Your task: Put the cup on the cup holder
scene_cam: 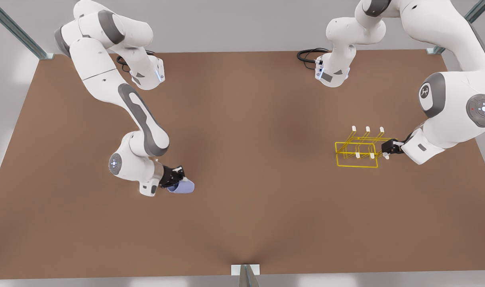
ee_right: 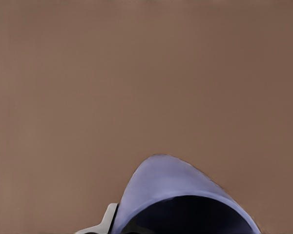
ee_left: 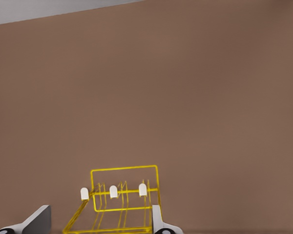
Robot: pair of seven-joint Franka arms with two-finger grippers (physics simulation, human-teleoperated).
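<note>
Brown tabletop, totally plain, nothing else on it besides the two task items. So the cup sits low at the front view's left, tipped on its side with the right tool clamped on its rim, one finger outside the wall. Looks light and rigid to me, smooth matte sides, so probably a bit slippery; pinching the rim wall seems like the sane grip. Well apart, over at the front view's right, is the cup holder, thin yellow wire with white-tipped prongs, likely easy to knock around. The left tool is right at its right end, fingers spread open astride the frame, gripping nothing yet as far as I can tell.
</note>
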